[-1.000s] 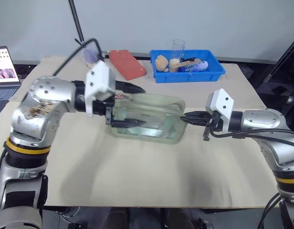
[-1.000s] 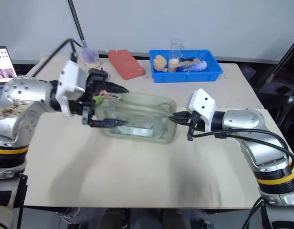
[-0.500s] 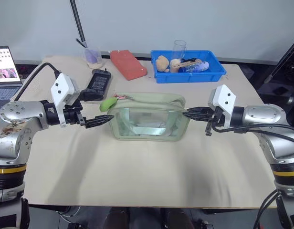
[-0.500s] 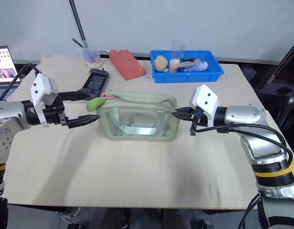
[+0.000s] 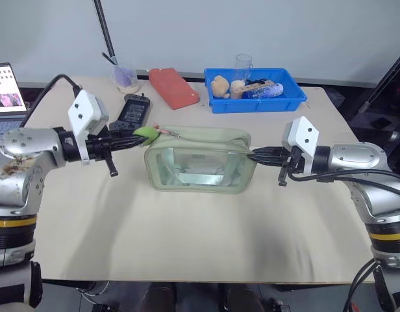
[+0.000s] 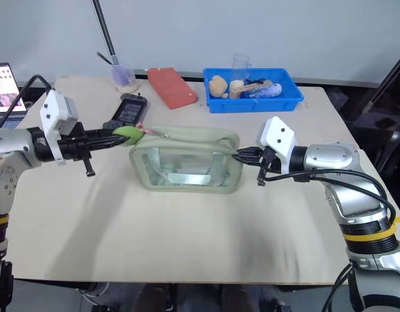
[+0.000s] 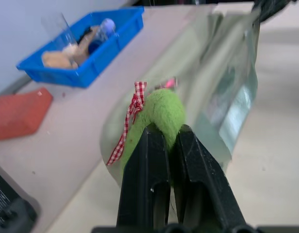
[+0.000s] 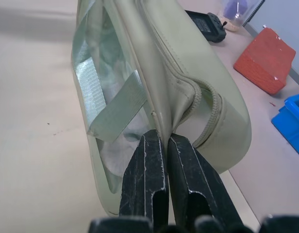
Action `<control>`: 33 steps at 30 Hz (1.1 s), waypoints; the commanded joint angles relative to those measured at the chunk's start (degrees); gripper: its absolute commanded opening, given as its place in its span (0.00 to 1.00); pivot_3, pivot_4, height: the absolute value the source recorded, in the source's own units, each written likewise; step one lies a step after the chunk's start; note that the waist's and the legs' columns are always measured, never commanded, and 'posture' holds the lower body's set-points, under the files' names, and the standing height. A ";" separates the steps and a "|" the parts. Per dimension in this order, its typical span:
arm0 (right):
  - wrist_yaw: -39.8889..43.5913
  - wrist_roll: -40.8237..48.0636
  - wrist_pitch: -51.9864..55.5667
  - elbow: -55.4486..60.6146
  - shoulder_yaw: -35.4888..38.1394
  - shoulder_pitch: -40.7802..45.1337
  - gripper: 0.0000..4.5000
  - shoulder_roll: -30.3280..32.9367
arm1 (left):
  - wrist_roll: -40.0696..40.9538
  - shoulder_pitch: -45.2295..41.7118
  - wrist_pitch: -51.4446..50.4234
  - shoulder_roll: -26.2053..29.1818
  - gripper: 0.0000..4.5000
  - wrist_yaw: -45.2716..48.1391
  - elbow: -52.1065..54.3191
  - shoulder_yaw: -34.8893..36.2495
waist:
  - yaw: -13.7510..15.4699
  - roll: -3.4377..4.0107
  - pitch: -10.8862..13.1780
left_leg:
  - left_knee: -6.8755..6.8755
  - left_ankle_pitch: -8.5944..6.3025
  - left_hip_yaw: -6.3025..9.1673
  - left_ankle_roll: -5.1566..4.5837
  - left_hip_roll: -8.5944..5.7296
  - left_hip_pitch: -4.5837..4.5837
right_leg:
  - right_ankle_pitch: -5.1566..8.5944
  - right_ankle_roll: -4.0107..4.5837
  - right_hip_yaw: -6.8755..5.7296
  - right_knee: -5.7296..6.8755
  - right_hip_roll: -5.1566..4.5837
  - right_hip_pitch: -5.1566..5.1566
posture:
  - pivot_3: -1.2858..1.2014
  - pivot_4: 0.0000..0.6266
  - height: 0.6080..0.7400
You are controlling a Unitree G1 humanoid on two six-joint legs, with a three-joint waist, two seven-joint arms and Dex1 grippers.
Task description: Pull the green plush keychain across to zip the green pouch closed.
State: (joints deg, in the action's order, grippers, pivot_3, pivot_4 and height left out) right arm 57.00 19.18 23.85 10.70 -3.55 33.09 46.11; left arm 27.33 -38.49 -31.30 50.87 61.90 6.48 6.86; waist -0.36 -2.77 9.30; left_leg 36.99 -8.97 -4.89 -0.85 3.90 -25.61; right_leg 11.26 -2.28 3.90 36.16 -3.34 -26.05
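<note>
The green pouch (image 5: 199, 161) stands upright mid-table, pale sage with clear window sides. Its green plush keychain (image 5: 147, 132), with a red-checked ribbon (image 7: 135, 104), sits at the pouch's left end. My left gripper (image 5: 136, 137) is shut on the plush; in the left wrist view both black fingers (image 7: 152, 160) pinch the green plush keychain (image 7: 161, 111). My right gripper (image 5: 255, 155) is shut on the fabric at the pouch's right end, and the right wrist view shows its fingers (image 8: 152, 165) pinching the green pouch (image 8: 188, 92) seam.
A blue tray (image 5: 255, 91) of small items and a clear cup stands at the back. A red-orange flat case (image 5: 173, 86), a black device (image 5: 133, 109) and a small cup (image 5: 125, 77) lie behind the pouch. A laptop (image 5: 6, 97) sits far left.
My left gripper closed on the keychain at the pouch's left end, having been open beside it half a second ago. The right gripper kept its hold.
</note>
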 commanded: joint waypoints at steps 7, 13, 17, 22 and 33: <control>-0.77 -0.23 0.39 2.06 0.97 1.69 0.00 -0.88 | -10.43 -8.55 12.69 -6.60 0.01 1.45 -3.83 -13.00 | -0.06 0.00 0.00 | 0.01 0.00 0.02 -0.01 -0.01 0.03 | -0.16 -0.25 0.01 0.00 0.04 0.05 | 0.52 0.24 1.00; -0.97 -0.51 0.24 1.81 1.48 1.46 0.00 -0.71 | -10.54 -9.56 14.78 -6.81 0.23 3.46 -6.30 -12.48 | -0.39 0.01 0.00 | -0.01 0.00 0.04 -0.02 0.01 0.02 | -0.17 -0.29 0.01 0.02 0.05 0.01 | 0.52 0.24 1.00; -1.26 -0.78 -0.04 1.18 1.19 1.67 0.00 -1.08 | -8.57 -8.45 12.19 -3.41 0.65 5.94 -4.60 -10.28 | -0.47 0.01 0.00 | 0.00 0.00 0.04 -0.02 0.00 0.00 | -0.17 -0.28 0.01 0.01 0.04 0.00 | 0.52 0.24 1.00; -0.92 -1.31 -0.93 -0.16 0.88 2.13 0.00 -1.44 | -7.97 -6.73 8.77 -0.83 0.99 4.54 -5.07 -7.03 | -0.46 0.01 0.00 | -0.01 0.00 0.03 -0.02 0.02 0.02 | -0.16 -0.28 0.01 0.03 0.04 -0.01 | 0.52 0.24 1.00; 0.45 -1.69 -0.99 -0.45 0.52 3.24 0.00 -2.36 | -8.93 5.25 8.94 -1.37 0.79 0.38 -3.28 -3.88 | -0.16 0.01 0.00 | 0.00 0.00 0.00 -0.01 0.03 -0.01 | -0.06 -0.09 0.00 0.03 0.02 -0.03 | 0.52 0.24 1.00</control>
State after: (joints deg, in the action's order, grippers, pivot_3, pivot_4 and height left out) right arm 57.26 17.02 23.89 8.82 -4.00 35.17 43.66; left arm 18.32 -32.86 -23.69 49.34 63.17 1.34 1.15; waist -0.52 -2.76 9.30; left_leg 36.99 -8.97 -4.89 -0.86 3.93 -25.63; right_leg 11.21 -2.36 3.90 36.17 -3.33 -26.08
